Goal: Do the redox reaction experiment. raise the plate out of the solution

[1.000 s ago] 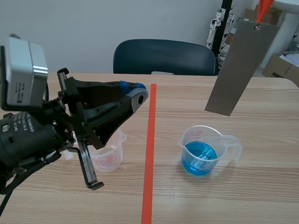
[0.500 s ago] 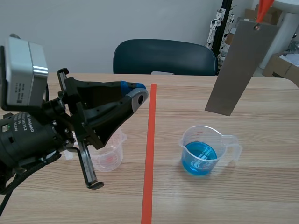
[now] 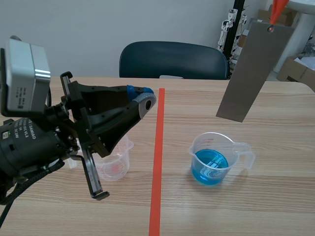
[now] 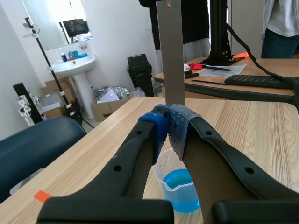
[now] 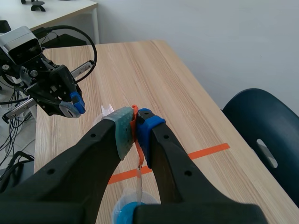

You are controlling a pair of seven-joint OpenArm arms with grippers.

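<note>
The metal plate (image 3: 253, 69) hangs tilted in the air at the far right, wholly clear of the liquid; it dangles from an orange tab (image 5: 138, 151) fixed at its upper end; the right gripper (image 5: 136, 128) has its pads clamped on that tab. Below, right of the tape line, the beaker of blue solution (image 3: 216, 158) stands on the table (image 3: 275, 196). The left gripper (image 3: 145, 98) hovers on the left with its pads pressed together on nothing, above a small empty beaker (image 3: 115, 164); a dark chair (image 3: 172, 60) stands at the far edge.
</note>
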